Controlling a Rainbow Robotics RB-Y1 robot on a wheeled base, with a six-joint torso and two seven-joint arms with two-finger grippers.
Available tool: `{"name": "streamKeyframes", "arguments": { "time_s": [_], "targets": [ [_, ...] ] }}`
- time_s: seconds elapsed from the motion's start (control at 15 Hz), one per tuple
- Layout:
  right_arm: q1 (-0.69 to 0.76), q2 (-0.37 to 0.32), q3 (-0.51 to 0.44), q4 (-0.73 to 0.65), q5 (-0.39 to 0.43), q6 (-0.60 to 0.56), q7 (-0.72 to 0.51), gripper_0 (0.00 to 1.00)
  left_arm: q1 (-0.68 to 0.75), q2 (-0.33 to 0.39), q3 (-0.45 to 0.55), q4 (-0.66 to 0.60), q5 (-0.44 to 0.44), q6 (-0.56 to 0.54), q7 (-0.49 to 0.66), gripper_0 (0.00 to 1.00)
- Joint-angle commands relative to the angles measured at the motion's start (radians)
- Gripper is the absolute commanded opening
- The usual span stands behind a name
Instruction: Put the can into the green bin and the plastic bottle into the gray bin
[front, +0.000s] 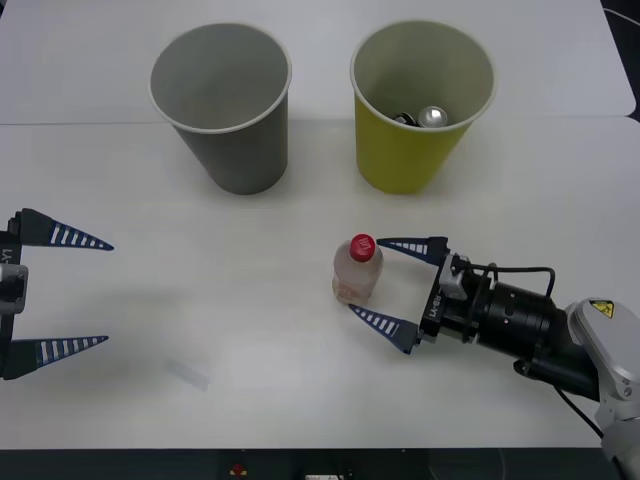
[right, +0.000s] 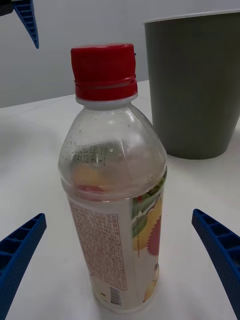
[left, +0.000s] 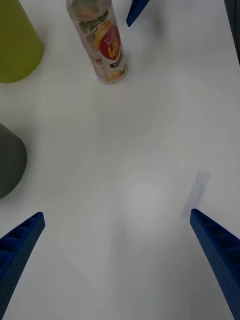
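The plastic bottle (front: 357, 270) (right: 112, 200) (left: 102, 45), clear with a red cap, stands upright on the white table right of center. My right gripper (front: 366, 277) (right: 118, 217) is open around it, one blue finger on each side with a gap to the bottle. Behind it stands the green bin (front: 420, 150) (left: 15, 45), and the can (front: 435, 117) lies inside, its silver top showing. The gray bin (front: 235, 150) (right: 192, 85) (left: 10, 160) stands to the left of the green one. At the table's left edge, my left gripper (front: 107, 293) (left: 117, 217) is open and holds nothing.
A small clear strip of tape (front: 187, 374) (left: 196, 192) lies flat on the table (front: 250, 330) near the left gripper. A seam (front: 80, 123) crosses the table at the level of the bins. Bare tabletop lies between the two grippers.
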Motion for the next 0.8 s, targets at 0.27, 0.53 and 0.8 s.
{"name": "streamKeyframes", "arguments": {
  "time_s": [0.27,0.53,0.8],
  "targets": [
    [-0.031,0.011,0.036,0.000,-0.004,0.031,0.012,1.00,0.000,0.000,0.000,0.000,0.000,0.000,0.000,1.00],
    [-0.042,0.028,0.063,-0.002,-0.004,0.058,0.018,1.00,0.000,0.000,0.000,0.000,0.000,0.000,0.000,1.00],
    [-0.057,0.043,0.083,0.000,-0.003,0.080,0.027,0.33,0.000,0.000,0.000,0.000,0.000,0.000,0.000,1.00]
  ]
}}
